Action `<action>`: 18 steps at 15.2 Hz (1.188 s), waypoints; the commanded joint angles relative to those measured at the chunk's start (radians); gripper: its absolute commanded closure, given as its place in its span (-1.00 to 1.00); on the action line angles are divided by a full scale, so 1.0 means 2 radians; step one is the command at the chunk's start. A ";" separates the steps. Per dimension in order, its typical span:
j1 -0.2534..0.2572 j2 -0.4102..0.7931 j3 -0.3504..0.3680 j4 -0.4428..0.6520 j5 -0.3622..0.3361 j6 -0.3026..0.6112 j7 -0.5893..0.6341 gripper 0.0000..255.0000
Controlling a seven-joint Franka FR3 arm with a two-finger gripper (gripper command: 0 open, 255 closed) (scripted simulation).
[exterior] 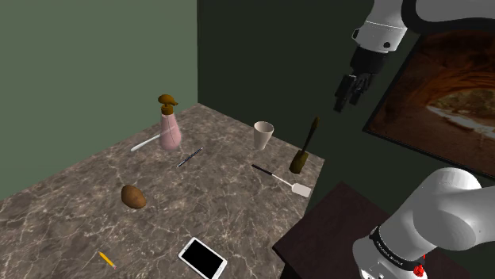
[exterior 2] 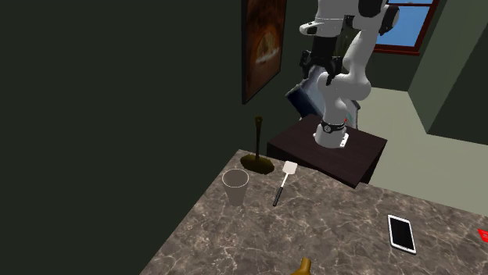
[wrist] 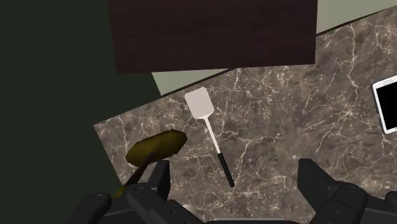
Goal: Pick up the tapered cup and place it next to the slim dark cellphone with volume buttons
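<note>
The tapered cup (exterior: 263,135) is pale and stands upright near the far edge of the marble counter (exterior: 214,198); it also appears as the cup (exterior 2: 235,187) in the second exterior view. The cellphone (exterior: 202,257) has a dark screen in a white frame and lies flat near the counter's front edge, far from the cup; the phone (exterior 2: 402,233) and the phone (wrist: 387,105) are seen too. My gripper (exterior: 347,93) hangs high above the counter's end by the stand, open and empty. In the wrist view the gripper (wrist: 235,168) has its fingers wide apart.
A dish brush (exterior: 305,149) stands beside the cup, and a white spatula (exterior: 284,181) lies near it. A pink spray bottle (exterior: 169,123), a pen (exterior: 189,157), a brown lump (exterior: 134,196) and a pencil (exterior: 105,259) lie about. The dark stand (exterior: 333,230) adjoins the counter.
</note>
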 commanded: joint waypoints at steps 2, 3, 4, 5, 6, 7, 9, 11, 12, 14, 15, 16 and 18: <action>-0.001 0.011 0.001 -0.005 -0.002 0.017 0.001 -1.00; -0.001 0.023 0.001 -0.009 -0.003 0.035 0.001 -1.00; -0.002 0.036 0.002 -0.013 -0.005 0.052 0.002 -1.00; -0.003 0.049 0.003 -0.016 -0.007 0.069 0.003 -1.00; -0.003 0.063 0.003 -0.018 -0.008 0.086 0.004 -1.00; -0.004 0.077 0.004 -0.020 -0.010 0.103 0.005 -1.00; -0.006 0.107 0.005 -0.021 -0.015 0.135 0.008 -1.00; -0.008 0.138 0.007 -0.018 -0.019 0.167 0.011 -1.00; -0.009 0.155 0.007 -0.016 -0.022 0.182 0.012 -1.00; -0.011 0.189 0.009 -0.010 -0.027 0.212 0.016 -1.00; -0.012 0.206 0.009 -0.005 -0.030 0.226 0.018 -1.00; -0.014 0.224 0.010 0.000 -0.033 0.239 0.020 -1.00; -0.016 0.260 0.011 0.012 -0.040 0.265 0.025 -1.00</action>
